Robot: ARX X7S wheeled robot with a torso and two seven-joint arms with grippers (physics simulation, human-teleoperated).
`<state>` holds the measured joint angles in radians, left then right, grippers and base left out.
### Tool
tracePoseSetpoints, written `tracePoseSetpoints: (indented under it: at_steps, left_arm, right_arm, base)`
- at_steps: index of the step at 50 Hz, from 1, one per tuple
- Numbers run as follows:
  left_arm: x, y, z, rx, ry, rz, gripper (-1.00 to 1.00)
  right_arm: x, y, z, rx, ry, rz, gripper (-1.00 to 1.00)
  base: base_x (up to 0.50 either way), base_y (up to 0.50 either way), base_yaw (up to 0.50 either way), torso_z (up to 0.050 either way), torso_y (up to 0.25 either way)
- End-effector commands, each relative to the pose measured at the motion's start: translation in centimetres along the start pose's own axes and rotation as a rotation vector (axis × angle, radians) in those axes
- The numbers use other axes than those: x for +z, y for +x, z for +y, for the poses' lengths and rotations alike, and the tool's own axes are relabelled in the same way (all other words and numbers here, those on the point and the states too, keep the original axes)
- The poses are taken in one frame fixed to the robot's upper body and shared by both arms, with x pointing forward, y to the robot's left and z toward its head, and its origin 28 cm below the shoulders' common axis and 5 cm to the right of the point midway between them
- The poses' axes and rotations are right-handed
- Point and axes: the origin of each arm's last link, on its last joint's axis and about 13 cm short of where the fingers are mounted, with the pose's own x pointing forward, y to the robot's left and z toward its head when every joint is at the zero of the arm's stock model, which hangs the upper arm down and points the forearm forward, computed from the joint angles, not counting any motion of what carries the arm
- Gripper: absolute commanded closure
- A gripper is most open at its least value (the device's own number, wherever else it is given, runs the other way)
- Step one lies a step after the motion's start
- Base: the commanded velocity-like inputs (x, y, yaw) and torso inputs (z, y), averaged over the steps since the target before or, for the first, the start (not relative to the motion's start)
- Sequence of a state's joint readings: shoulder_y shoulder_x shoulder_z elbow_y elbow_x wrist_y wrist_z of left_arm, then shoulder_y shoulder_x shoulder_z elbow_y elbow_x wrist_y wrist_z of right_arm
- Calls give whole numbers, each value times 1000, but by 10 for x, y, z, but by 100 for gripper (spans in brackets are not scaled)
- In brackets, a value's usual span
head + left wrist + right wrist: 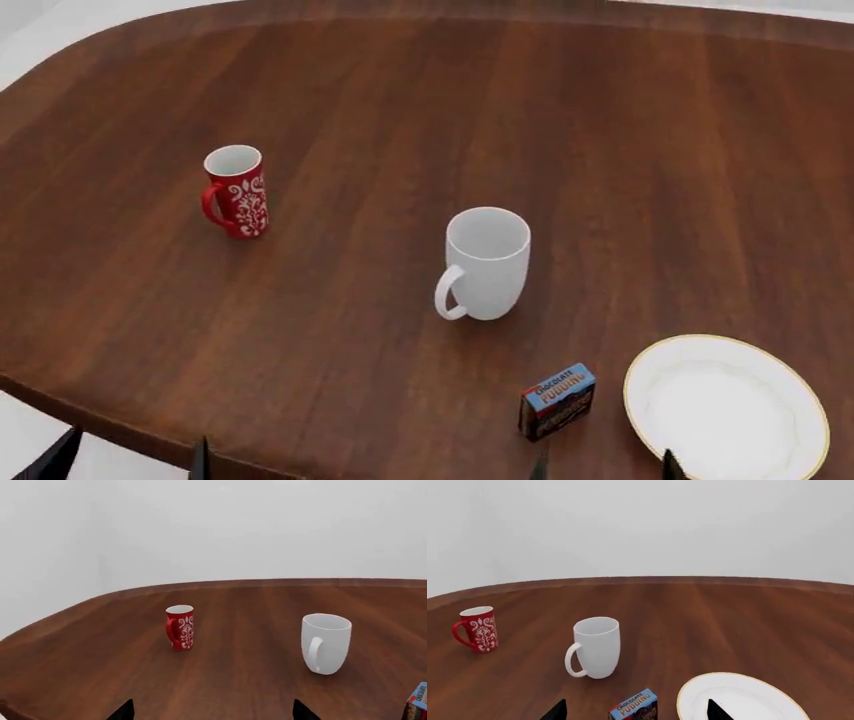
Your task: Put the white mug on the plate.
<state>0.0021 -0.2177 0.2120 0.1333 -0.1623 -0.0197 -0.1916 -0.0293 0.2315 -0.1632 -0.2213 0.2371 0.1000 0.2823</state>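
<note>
Here, the wooden table (pixel 667 130) fills the head view, its rounded near edge just below my two arms. The plate (pixel 727 407) lies at the near right, bare, with its golden rim partly cut by the frame edge. The white mug (pixel 486 262) stands upright near the table's middle, well apart from the plate, handle turned toward me and to my left. The red mug (pixel 238 190) stands farther left, also upright, and takes no part in the task. A small chocolate pudding box (pixel 557 401) sits between the white mug and the plate, just beside the plate's left rim.

Both pincers are at the near edge and hold nothing. Of the left gripper (pixel 213 712) only two dark fingertips show at the frame edge, set wide apart, so I read it as spread. The right gripper (pixel 635 711) likewise shows two tips wide apart, framing the box and the plate's edge; probably spread, though so little of either is in view that I hedge.

The step in hand, as I judge it, is the reach: no grasp is made yet. The next move calls for bringing the right arm forward over the box to the mug's body, then closing without tipping it.
</note>
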Motion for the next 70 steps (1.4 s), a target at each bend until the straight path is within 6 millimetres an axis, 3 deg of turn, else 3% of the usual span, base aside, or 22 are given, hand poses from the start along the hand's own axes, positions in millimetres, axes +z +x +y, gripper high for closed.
tracePoseSetpoints:
  at_steps: [1, 8, 12, 15, 25, 34, 70]
  left_arm:
    - [47, 4, 7, 11, 70, -125, -100]
    - [91, 5, 9, 17, 126, -241, -100]
    - [108, 4, 8, 15, 141, -273, -100]
    - [108, 3, 11, 23, 133, -310, -100]
    - [147, 0, 15, 49, 212, -415, -100]
    - [158, -7, 14, 37, 207, -452, -100]
    - [147, -3, 16, 40, 200, -436, -100]
  right_arm:
    - [60, 11, -3, 34, -59, -90, -100]
    - [120, 7, -3, 91, -84, -207, -100]
    - [144, 4, -3, 99, -107, -256, -100]
    - [157, 1, -3, 104, -109, -279, -100]
    - [188, -4, -7, 115, -123, -324, -100]
    - [196, -7, -10, 119, -105, -335, -100]
    - [195, -2, -10, 113, -81, -341, -100]
  base:
    - [0, 0, 0, 0, 0]
    - [0, 0, 0, 0, 0]
    - [0, 0, 0, 0, 0]
    - [0, 0, 0, 0, 0]
    - [0, 0, 0, 0, 0]
    - [0, 0, 0, 0, 0]
    - [201, 24, 0, 0, 0]
